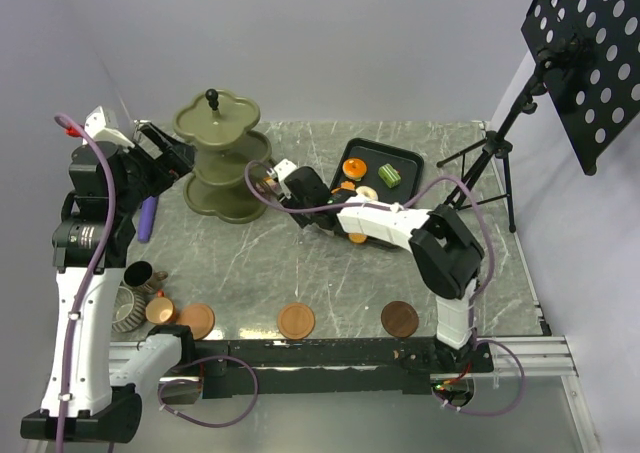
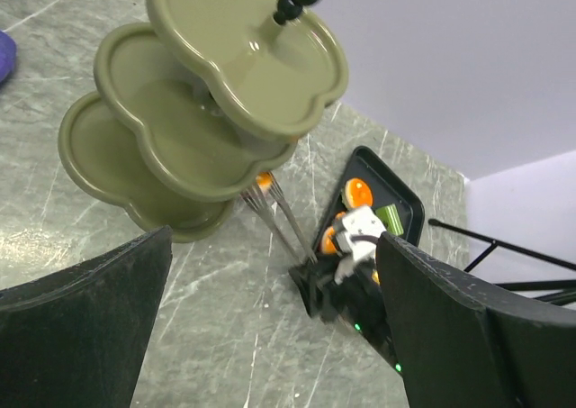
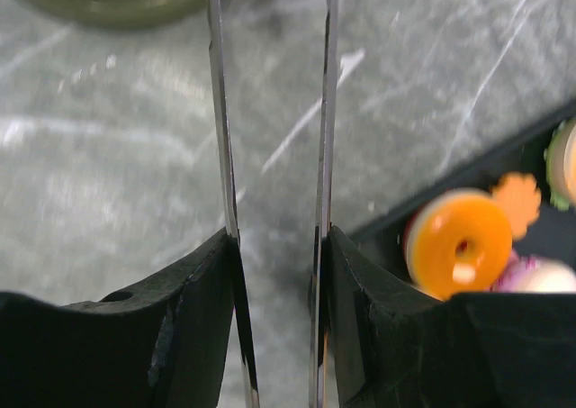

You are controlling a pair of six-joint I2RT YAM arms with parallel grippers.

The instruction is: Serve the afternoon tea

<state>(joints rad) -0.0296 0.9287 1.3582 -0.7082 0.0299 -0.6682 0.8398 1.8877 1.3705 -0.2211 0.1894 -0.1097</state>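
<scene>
The olive-green three-tier stand (image 1: 220, 163) (image 2: 202, 97) rises at the back left, and all its tiers that show are bare. My right gripper (image 1: 287, 186) (image 3: 277, 237) is shut on the metal tongs (image 2: 286, 217) (image 3: 220, 111). The tongs' tips reach the stand's foot, where a small orange bit (image 2: 264, 180) shows. Orange (image 1: 354, 168) (image 3: 457, 243) and green (image 1: 389, 175) pastries lie in the black tray (image 1: 412, 161). My left gripper (image 1: 168, 156) (image 2: 274, 241) hovers open left of the stand. Dark (image 1: 140, 273), striped grey (image 1: 127, 309) and copper (image 1: 160, 310) cups cluster at the near left.
Three brown saucers (image 1: 197, 321) (image 1: 296, 321) (image 1: 399, 320) line the near edge. A purple object (image 1: 148, 218) lies left of the stand. A black tripod (image 1: 495, 158) with a perforated panel (image 1: 590, 43) stands at the right.
</scene>
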